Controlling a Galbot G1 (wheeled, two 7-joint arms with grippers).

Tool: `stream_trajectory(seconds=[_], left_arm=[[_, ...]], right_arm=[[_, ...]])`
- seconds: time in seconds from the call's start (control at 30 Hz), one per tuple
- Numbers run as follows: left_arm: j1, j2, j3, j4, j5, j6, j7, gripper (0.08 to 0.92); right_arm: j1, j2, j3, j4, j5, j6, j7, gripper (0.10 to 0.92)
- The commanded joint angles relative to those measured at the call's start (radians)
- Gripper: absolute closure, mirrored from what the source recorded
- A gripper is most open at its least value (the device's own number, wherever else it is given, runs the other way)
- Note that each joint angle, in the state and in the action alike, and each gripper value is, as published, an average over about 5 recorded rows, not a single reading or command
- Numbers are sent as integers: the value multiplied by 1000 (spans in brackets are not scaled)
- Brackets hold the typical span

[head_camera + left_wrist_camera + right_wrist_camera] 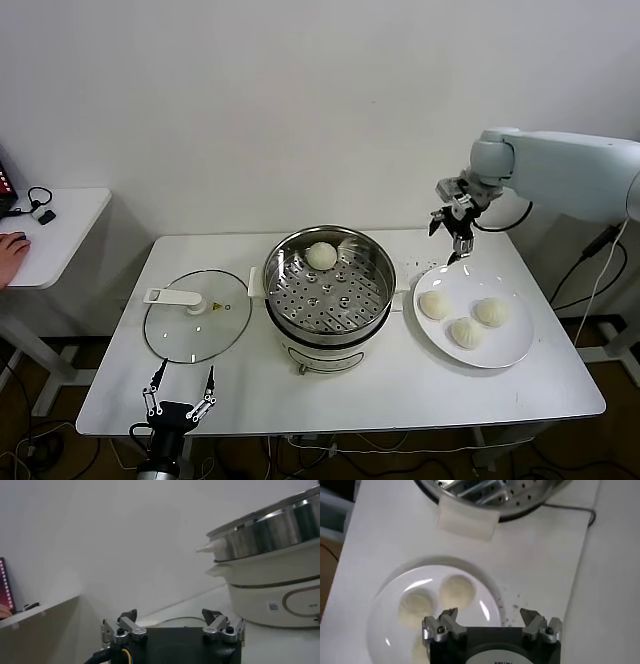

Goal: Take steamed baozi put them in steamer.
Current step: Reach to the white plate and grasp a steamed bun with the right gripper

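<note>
Steamed baozi [321,256]: one sits on the steamer [328,288] tray, three wait on the plate [505,348] right of the steamer, where my right gripper [458,236] hovers open-jawed and empty; left gripper [180,392] idles open.

4 steamed baozi [321,256] in all — 1 sits on the perforated tray inside the 1 steamer [328,322], and 3 lie on the 1 white plate [505,348]. 1 glass lid [190,325] rests on the 1 white table [420,385] — beside it stands 1 smaller side table [70,215]. 2 grippers show: the left gripper [179,394] and the right gripper [452,228].
</note>
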Motion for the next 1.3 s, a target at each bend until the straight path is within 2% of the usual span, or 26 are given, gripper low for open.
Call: stream_trajectory(seconds=[0.03,0.7,1.3], left_arm=[[1,-49,-2,4,1,0,1,177],[9,-46,-9,13,6,-6,2,177],[6,-42,-14,18,13,-10,4,177]], right_arm=[[-154,-41,90,-16,-2,-149,-12,203],[-348,20,256,-190,-136,-91,-21,203],[-392,50,295,-231,-174,-93,9,203]])
